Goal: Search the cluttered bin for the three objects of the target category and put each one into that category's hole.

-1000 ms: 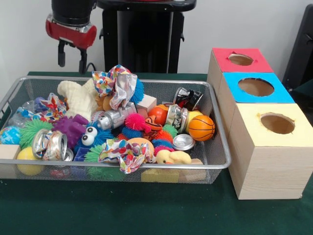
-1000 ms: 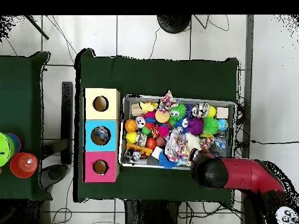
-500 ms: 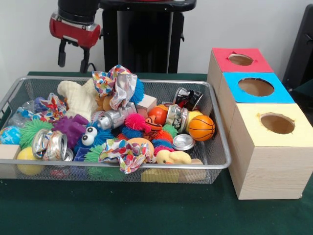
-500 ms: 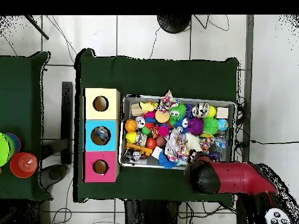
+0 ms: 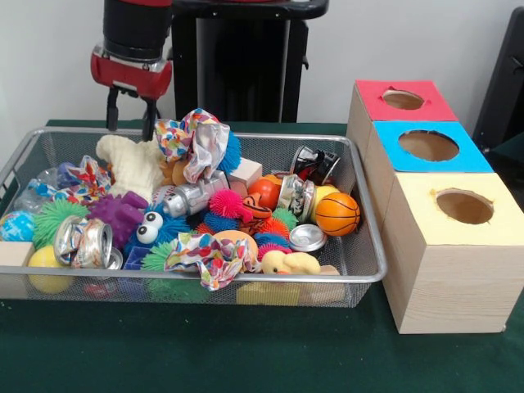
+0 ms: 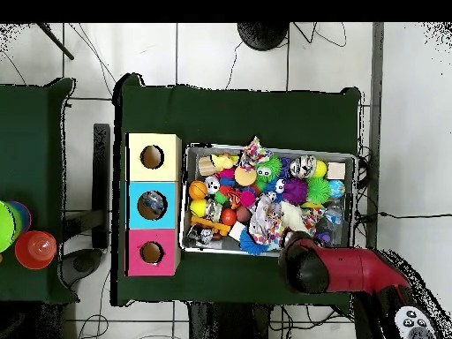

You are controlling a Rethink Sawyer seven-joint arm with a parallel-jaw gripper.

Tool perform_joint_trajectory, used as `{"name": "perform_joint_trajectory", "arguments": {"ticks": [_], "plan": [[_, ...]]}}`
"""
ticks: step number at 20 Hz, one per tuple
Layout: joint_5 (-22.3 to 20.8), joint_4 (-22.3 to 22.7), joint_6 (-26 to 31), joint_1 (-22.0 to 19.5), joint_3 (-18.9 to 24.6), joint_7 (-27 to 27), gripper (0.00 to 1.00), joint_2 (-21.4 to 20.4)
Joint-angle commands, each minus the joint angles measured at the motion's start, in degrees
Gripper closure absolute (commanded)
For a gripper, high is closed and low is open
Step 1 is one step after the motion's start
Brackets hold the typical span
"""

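Tool (image 5: pixel 131 115) hangs empty, fingers spread, above the bin's (image 5: pixel 372 270) back rim; near its front rim lies a crushed can (image 5: pixel 82 241), mid-bin a silver can (image 5: pixel 192 199), farther back a black can (image 5: pixel 315 164); descend straight, clearing the white plush (image 5: pixel 131 164)

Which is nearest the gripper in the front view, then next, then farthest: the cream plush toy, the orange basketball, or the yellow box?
From the gripper, in the front view:
1. Cream plush toy, right under it at the bin's back left.
2. Orange basketball, on the bin's right side.
3. Yellow box, outside the bin, front right.
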Motion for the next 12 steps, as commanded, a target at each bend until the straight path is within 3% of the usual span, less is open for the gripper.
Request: {"name": "perform_joint_trajectory", "arguments": {"ticks": [1, 12], "plan": [[-1.1, -3.1, -0.2, -2.5, 3.2, -1.5, 0.00, 4.9], [-1.4, -2.7, 1.8, -3.9, 5.6, -4.8, 0.00, 4.9]]}}
